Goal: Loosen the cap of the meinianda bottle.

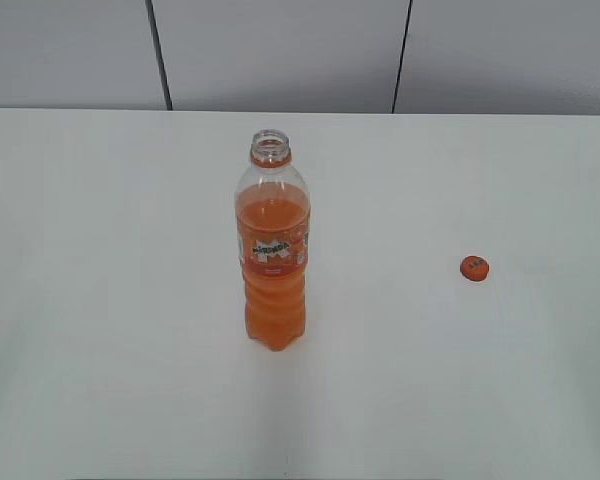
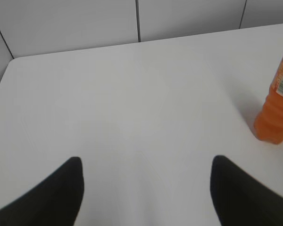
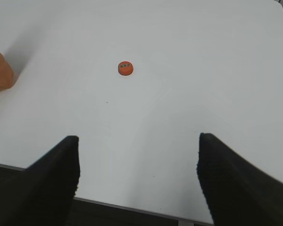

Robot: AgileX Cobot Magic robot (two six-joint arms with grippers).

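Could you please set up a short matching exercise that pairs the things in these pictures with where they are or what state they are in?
Column one:
1. cap
2. meinianda bottle
3. left pincer
4. table

Column two:
A. upright, mouth uncovered
B. white and bare-topped, bearing both orange things
C. lying flat on the table, off to the right of the bottle
D. open, holding nothing, with the bottle's base to its right

Pairs: 1-C, 2-A, 3-D, 4-B
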